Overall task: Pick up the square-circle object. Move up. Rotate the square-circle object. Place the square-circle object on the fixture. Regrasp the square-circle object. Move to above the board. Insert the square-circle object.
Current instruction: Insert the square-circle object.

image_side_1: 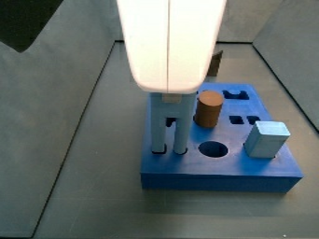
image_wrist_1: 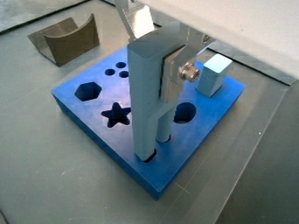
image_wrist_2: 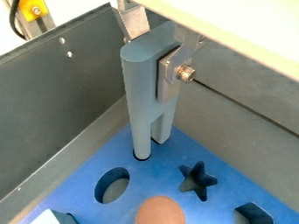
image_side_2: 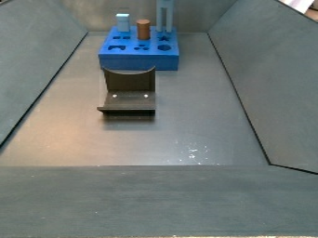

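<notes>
Standing upright between the fingers [image_wrist_1: 172, 133], the square-circle object [image_wrist_1: 145, 96] meets the board [image_wrist_1: 128, 157].

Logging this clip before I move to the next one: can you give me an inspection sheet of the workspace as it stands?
Surface: grey floor, bare apart from the rig.
Square-circle object: upright, lower end at a hole near the edge of the board.
Fixture: stands apart from the board, nothing on it.
Clutter: orange cylinder and pale cube standing on the board.
Pincer: above the board, fingers shut on the square-circle object.
Cables: a black one by a yellow bracket.
Surroundings: grey walls around the floor.
</notes>
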Available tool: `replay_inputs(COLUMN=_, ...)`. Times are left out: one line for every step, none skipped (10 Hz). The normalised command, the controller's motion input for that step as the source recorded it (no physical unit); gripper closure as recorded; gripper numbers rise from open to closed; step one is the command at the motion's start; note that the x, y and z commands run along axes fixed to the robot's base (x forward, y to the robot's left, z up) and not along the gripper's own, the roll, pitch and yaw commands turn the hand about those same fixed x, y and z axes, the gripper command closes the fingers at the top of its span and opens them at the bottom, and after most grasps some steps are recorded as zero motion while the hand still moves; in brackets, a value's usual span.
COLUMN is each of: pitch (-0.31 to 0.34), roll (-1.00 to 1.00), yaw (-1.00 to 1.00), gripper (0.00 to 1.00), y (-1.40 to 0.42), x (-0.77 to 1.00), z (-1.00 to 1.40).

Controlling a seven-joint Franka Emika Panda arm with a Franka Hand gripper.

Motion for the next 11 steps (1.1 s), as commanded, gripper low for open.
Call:
replay_inputs(pitch=0.0, roll=0.0, yaw=0.26, gripper=1.0, y=-0.14, x=0.0, z=-0.69)
replay_inputs(pitch=0.0, roll=0.0, yaw=0.21, gripper=1.0, y=-0.13, x=0.0, z=-0.62)
replay_inputs(pitch=-0.027, roll=0.0, yaw=0.03, gripper=1.0, y=-0.09, x=0.0, z=-0.53)
replay_inputs(pitch=-0.003, roll=0.0, yaw=0.0, gripper=1.0, y=-0.06, x=0.0, z=-0.55)
replay_inputs(pitch=-0.006, roll=0.01, yaw=0.0, gripper=1.0, y=-0.05, x=0.03, z=-0.7)
replay_inputs(pitch=-0.013, roll=0.0, yaw=0.0, gripper=1.0, y=-0.02, x=0.05, z=-0.82)
replay_inputs(pitch=0.0, roll=0.0, yaw=0.0, gripper=1.0, y=-0.03, x=0.09, z=-1.0)
replay_inputs(pitch=-0.003, roll=0.0, yaw=0.0, gripper=1.0, y=0.0, x=0.15, z=-1.0)
replay_inputs(pitch=-0.003, roll=0.01, yaw=0.0, gripper=1.0, y=-0.04, x=0.14, z=-0.97)
replay_inputs(pitch=-0.049, roll=0.03, yaw=0.0, gripper=1.0, y=-0.08, x=0.11, z=-0.89)
replay_inputs(pitch=-0.136, roll=0.0, yaw=0.0, gripper=1.0, y=-0.08, x=0.0, z=-0.38)
